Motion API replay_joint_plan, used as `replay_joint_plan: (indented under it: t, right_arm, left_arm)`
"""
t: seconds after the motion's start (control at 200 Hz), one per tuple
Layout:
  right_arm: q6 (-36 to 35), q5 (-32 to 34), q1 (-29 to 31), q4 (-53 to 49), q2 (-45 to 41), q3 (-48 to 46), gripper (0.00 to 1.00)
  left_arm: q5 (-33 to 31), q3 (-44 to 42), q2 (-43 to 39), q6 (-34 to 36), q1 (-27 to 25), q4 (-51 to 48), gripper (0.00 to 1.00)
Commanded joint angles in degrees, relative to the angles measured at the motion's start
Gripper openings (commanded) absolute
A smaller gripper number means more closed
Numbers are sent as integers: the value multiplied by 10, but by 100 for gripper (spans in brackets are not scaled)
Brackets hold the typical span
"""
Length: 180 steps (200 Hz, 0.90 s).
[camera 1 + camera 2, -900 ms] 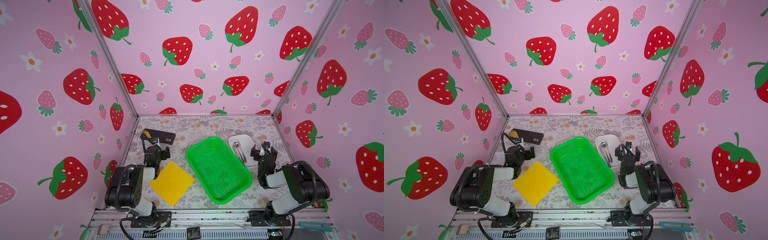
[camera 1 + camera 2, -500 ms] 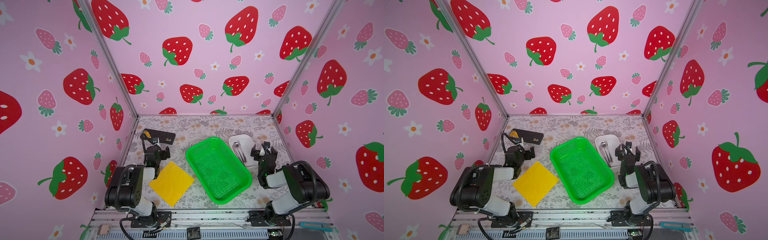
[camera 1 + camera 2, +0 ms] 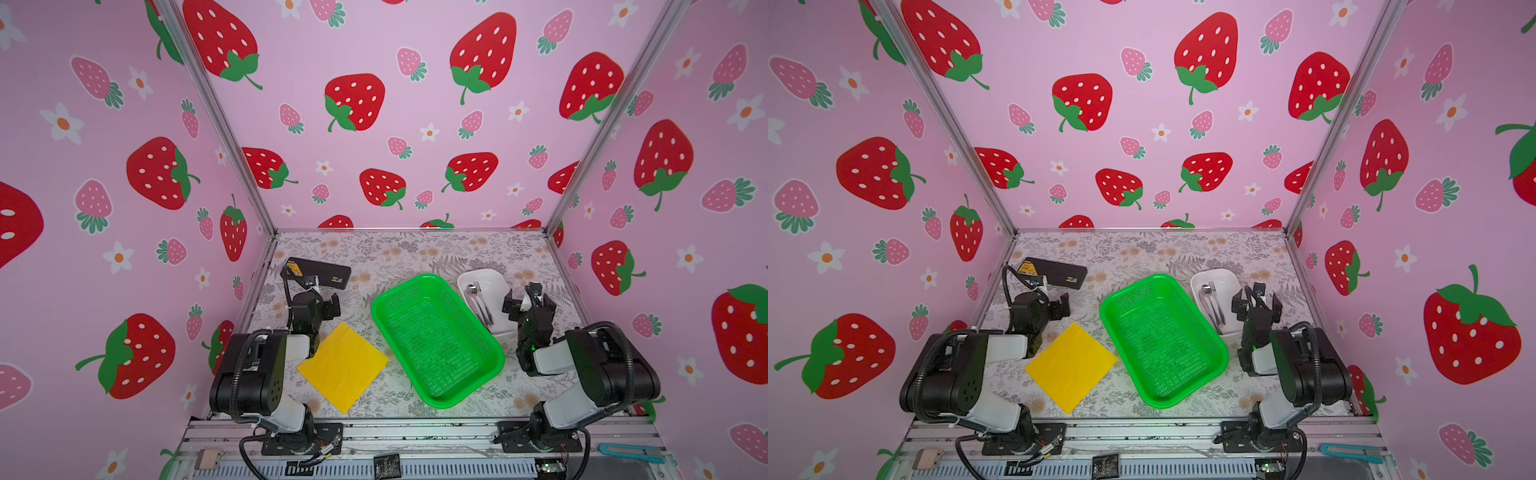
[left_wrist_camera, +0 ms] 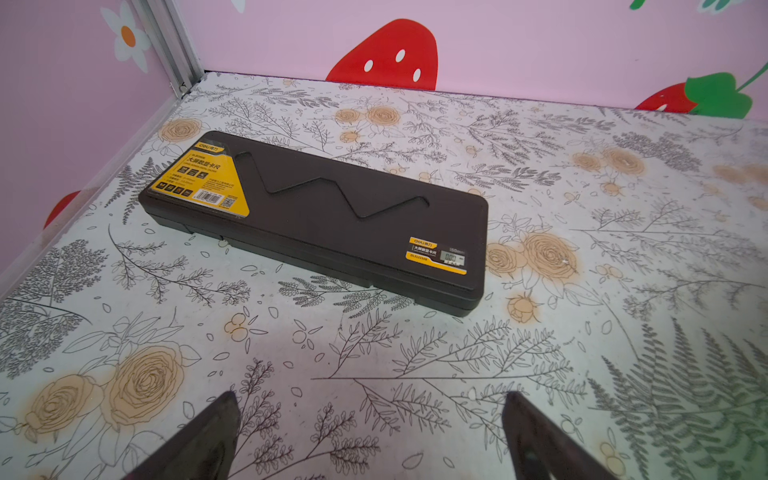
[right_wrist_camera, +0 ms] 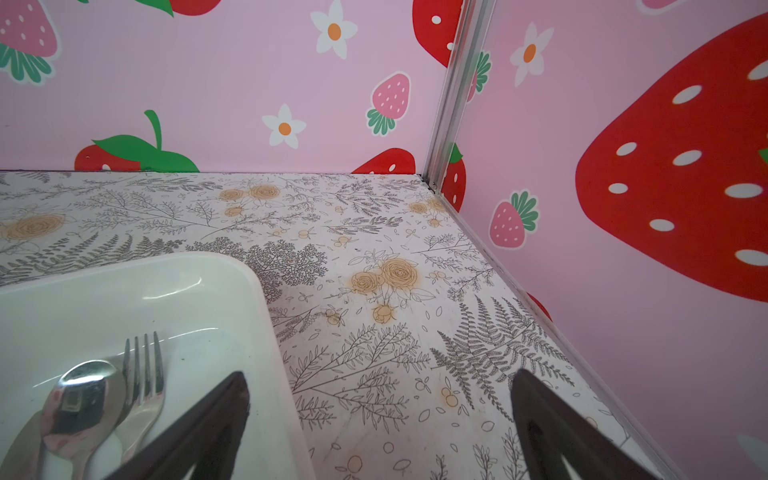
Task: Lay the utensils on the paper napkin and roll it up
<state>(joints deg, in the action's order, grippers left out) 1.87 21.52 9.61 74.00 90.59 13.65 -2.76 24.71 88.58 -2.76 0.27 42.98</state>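
utensils [image 3: 480,305] lie bunched in the white dish [image 3: 490,277] toward the far right corner of the table [image 3: 415,253]. their long axis runs from the far edge toward the near edge, with the fork [image 5: 143,374] tines and spoon [image 5: 83,399] bowl at the far end.

the right gripper [image 5: 378,380] is released, jaws wide and holding nothing. it hangs just beside the dish's right rim, so the utensils sit a little to its left, and this is plainly the nearer arm. i judge it must shift left over the dish and turn its jaws across the handles.

the napkin [image 3: 343,365] lies flat and bare by the near left edge, 1 corner pointing at the near edge, with the green basket [image 3: 440,404] between it and the dish. the left gripper [image 4: 370,399], also released and empty, faces a black case [image 4: 316,216] in the far left corner.
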Motion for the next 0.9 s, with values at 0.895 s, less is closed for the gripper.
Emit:
replay_joint_plan:
  t: [0.895]
  right_arm:
    - [88,-343,-2,-602,-205,253,90]
  left_arm:
    - [-61,54,-268,-228,19,-312,99]
